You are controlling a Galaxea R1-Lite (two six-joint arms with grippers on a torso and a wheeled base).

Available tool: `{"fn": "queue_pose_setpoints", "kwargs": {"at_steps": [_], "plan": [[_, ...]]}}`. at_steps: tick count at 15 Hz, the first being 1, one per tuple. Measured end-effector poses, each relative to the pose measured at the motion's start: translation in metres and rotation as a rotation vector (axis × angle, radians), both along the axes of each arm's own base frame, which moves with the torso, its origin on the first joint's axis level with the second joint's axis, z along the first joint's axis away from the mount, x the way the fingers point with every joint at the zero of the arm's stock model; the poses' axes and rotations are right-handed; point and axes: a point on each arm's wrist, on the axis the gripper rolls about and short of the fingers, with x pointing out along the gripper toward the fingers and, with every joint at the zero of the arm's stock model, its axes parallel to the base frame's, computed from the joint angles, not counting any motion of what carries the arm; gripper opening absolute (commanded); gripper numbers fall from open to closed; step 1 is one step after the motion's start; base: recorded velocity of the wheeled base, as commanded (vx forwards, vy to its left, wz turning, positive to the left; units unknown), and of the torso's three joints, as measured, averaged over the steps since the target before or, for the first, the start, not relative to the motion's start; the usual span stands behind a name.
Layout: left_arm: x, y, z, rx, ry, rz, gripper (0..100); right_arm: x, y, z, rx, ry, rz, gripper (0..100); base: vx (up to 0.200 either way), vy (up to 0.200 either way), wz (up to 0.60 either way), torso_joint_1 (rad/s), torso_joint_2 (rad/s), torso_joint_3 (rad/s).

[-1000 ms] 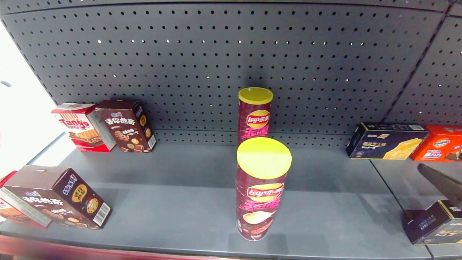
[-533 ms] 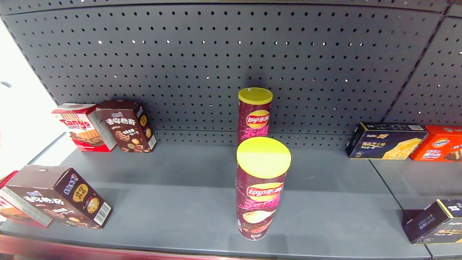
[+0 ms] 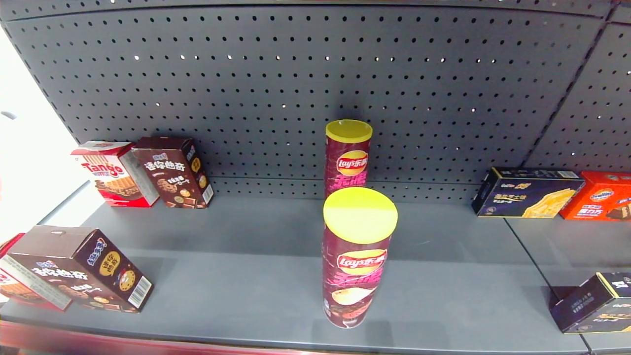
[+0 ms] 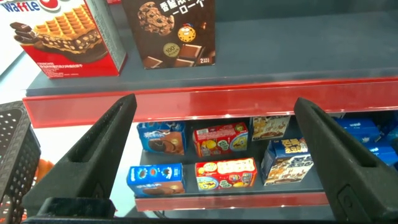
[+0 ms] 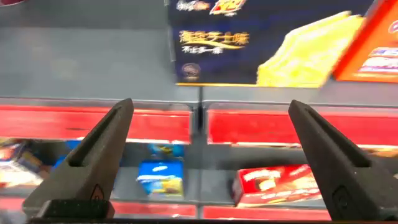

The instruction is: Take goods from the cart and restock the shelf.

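A tall maroon cardboard chip can (image 3: 356, 261) with a smooth yellow plastic lid is standing upright near the front of the flat grey metal shelf (image 3: 236, 281). It is hiding the lower part of a second matching can (image 3: 348, 158), which is standing right behind it by the perforated dark back panel (image 3: 296, 74).

Well apart on the left, a red-and-white wafer box (image 3: 111, 172) and a brown cookie box (image 3: 175, 172) are standing side by side, and a second brown cookie box (image 3: 79, 268) is sitting at the front corner. On the right, a navy wafer box (image 3: 530, 193) and an orange box (image 3: 599, 195) are sitting at the back.

The left gripper (image 4: 214, 99) is hanging spread wide and holding nothing before the glossy red shelf edge (image 4: 261, 102), near a black mesh basket (image 4: 15, 155). The right gripper (image 5: 211, 104) is likewise spread and is gripping nothing.
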Motion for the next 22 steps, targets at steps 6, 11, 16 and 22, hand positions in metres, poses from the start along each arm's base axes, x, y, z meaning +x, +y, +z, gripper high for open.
{"fn": "queue_pose_setpoints", "kwargs": {"at_steps": [6, 11, 16, 22], "plan": [[0.0, 0.0, 0.0002, 0.0, -0.001, 0.001, 100, -0.0019, 0.0005, -0.001, 0.004, -0.025, 0.013, 100, 0.0, 0.0, 0.0, 0.0, 0.0, 0.0], [0.0, 0.0, 0.0002, 0.002, -0.001, 0.001, 100, -0.002, 0.0005, -0.001, 0.003, -0.026, 0.015, 100, 0.0, 0.04, 0.0, 0.001, 0.0, 0.0], [0.0, 0.0, 0.0001, 0.002, 0.0, 0.002, 100, -0.002, 0.0005, -0.0012, 0.002, -0.026, 0.014, 100, 0.0, 0.0, 0.0, 0.0, 0.0, 0.0], [0.0, 0.0, 0.0001, 0.001, 0.0, 0.002, 100, -0.002, 0.0006, -0.0011, 0.003, -0.026, 0.018, 100, 0.0, 0.0, 0.0, 0.0, 0.0, 0.0]]}}
